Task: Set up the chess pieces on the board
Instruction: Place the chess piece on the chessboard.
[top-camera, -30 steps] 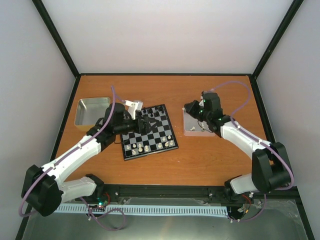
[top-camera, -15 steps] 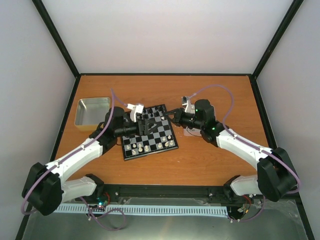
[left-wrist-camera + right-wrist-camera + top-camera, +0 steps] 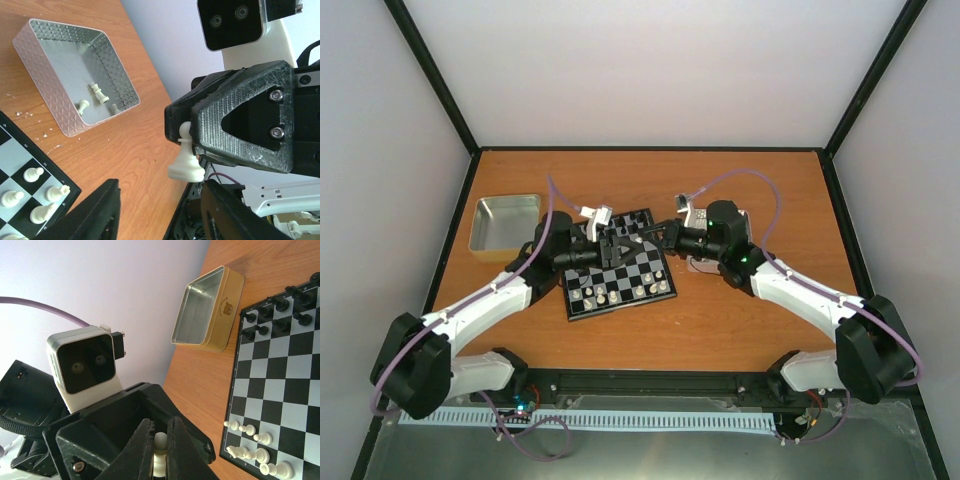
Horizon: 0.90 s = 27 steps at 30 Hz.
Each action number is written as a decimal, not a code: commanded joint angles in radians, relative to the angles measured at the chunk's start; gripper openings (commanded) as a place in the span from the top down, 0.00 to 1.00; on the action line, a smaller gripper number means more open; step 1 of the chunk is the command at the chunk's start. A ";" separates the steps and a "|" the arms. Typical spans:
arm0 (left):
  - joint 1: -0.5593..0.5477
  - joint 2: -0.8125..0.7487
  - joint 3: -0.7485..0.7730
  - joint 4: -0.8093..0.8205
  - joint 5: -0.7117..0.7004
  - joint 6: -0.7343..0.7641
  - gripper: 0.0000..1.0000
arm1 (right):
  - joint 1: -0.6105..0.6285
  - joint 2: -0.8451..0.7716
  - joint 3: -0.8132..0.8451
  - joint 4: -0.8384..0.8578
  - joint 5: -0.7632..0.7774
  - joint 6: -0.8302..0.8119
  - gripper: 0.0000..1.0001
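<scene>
Top external view: the right tool [image 3: 658,232] has swung in from its own side of the surface [image 3: 740,320] and now meets the left tool [image 3: 615,243] above the far half of the board [image 3: 620,278]. The gold tin [image 3: 505,222] sits apart at the far left. Left wrist view: the right tool pinches a white pawn [image 3: 186,160] by its upper part, with the base hanging free. The left tool's fingers [image 3: 100,215] have drawn in from wide to about half and stand either side of the pawn, not touching it. Beyond, a silver tray [image 3: 65,125] holds a few white pieces [image 3: 97,94]. Right wrist view: the right tool's jaws are clamped narrow on the pawn [image 3: 159,441]. Black pieces [image 3: 270,315] stand on the board's far rows and white pieces [image 3: 250,445] on the near ones. This looks like a hand-over in mid-air, with the pawn not yet on a square.
</scene>
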 commanded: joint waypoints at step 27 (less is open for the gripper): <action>0.005 -0.003 0.083 -0.126 0.027 0.263 0.92 | 0.017 0.012 0.091 -0.175 -0.022 -0.162 0.56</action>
